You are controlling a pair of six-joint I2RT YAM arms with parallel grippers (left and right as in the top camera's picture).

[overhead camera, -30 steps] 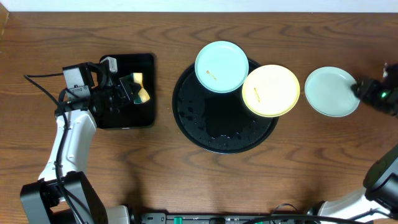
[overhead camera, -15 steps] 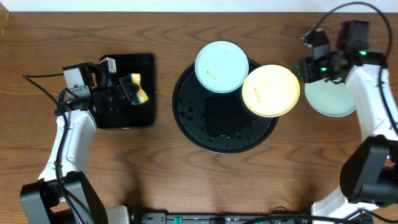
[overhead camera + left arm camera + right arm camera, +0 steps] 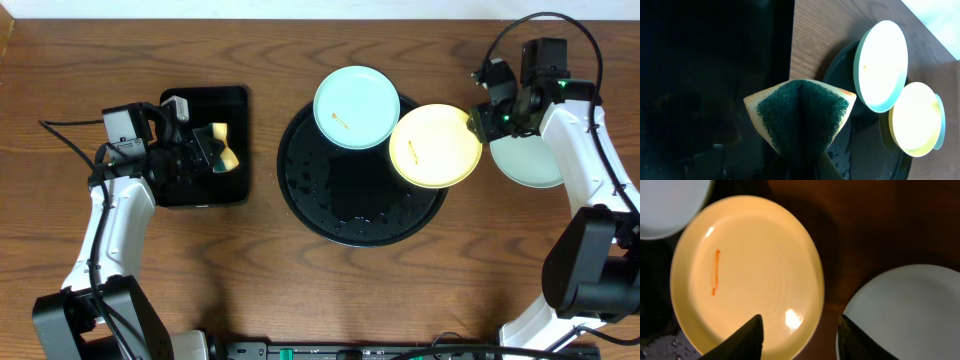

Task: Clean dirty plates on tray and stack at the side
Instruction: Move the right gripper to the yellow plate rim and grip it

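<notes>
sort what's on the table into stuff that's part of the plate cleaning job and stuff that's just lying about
Part of the job:
- round black tray
- yellow plate
- mint plate on the tray
- mint plate off to the side
- sponge, pinched in the left claw

Just lying about:
- rectangular black tray, below the sponge

A robot test bench: cabled arms (image 3: 112, 225) at a wooden table (image 3: 250, 290).

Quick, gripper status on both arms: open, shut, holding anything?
Left gripper: closed on the sponge, which is folded with its green side out.
Right gripper: open and empty, above the edge of the yellow plate.
</notes>
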